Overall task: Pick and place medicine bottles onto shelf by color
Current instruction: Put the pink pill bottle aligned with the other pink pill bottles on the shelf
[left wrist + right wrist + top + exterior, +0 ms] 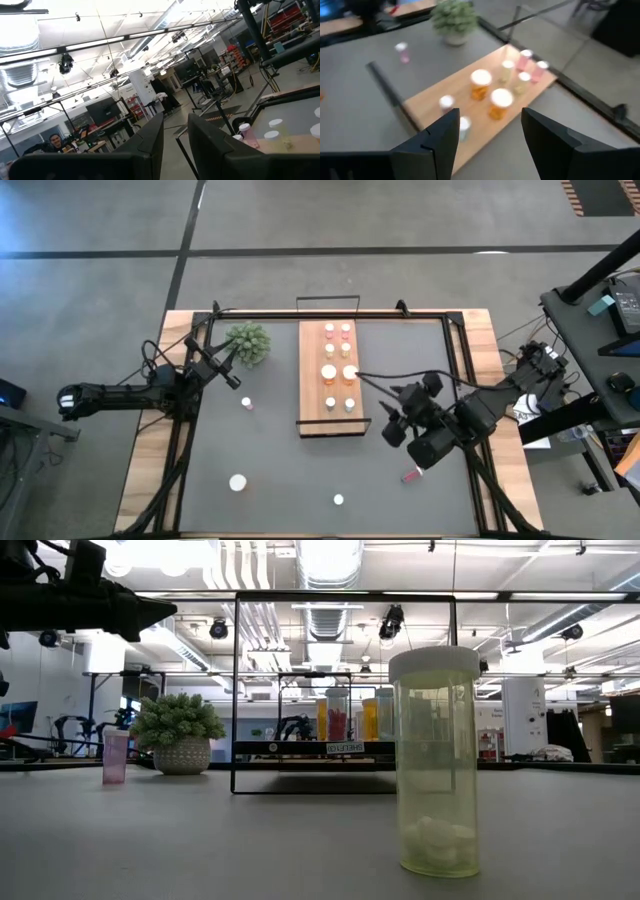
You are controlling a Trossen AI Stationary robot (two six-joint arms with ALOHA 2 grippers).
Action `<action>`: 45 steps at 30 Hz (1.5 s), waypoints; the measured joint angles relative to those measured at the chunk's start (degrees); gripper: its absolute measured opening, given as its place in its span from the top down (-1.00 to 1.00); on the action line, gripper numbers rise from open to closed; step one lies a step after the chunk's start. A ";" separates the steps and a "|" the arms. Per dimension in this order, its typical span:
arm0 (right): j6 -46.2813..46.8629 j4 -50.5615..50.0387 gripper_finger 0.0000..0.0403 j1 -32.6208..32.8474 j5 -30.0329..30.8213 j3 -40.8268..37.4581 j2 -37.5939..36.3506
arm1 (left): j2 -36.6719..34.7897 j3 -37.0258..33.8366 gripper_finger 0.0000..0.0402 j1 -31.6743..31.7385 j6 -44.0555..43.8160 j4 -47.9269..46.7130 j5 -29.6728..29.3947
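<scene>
1. my right gripper (pixel 392 426) hangs just right of the shelf (pixel 311 408), fingers (pixel 437 137) apart, nothing between them.
2. my left gripper (pixel 232 374) is parked by the plant (pixel 248 341), fingers (pixel 150 142) slightly open, holding nothing.
3. shelf has eight bottles (pixel 329 372) standing in two columns.
4. loose on the table: pink bottle (pixel 246 404), big whitish bottle (pixel 238 482), small bottle (pixel 338 500), and a red bottle (pixel 410 475) lying near my right arm.

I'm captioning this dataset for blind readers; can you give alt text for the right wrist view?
A light-wood shelf carries eight white-capped medicine bottles, orange, pink and pale, seen past the right gripper, whose jaws are apart and empty. Beyond stand a potted plant and a lone pink bottle.
</scene>
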 joint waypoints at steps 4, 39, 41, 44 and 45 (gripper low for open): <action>3.88 -1.24 -0.01 -0.89 1.96 0.00 -1.08 | 0.02 0.01 0.64 0.00 -5.57 1.68 1.47; 4.01 -0.97 -0.01 -2.08 5.65 -0.07 -2.27 | 0.02 0.37 0.64 0.02 -67.66 19.83 11.75; 2.09 -0.99 -0.01 -2.08 5.67 -0.07 -2.27 | 0.03 0.74 0.64 0.02 -68.99 19.18 14.89; -0.71 -1.00 -0.01 -2.08 5.66 -0.07 -2.27 | 1.09 3.08 0.64 -0.02 -70.76 15.96 17.59; -1.16 -1.00 -0.01 -2.08 5.65 -0.07 -2.27 | 1.54 4.17 0.64 -0.01 -71.55 13.21 17.64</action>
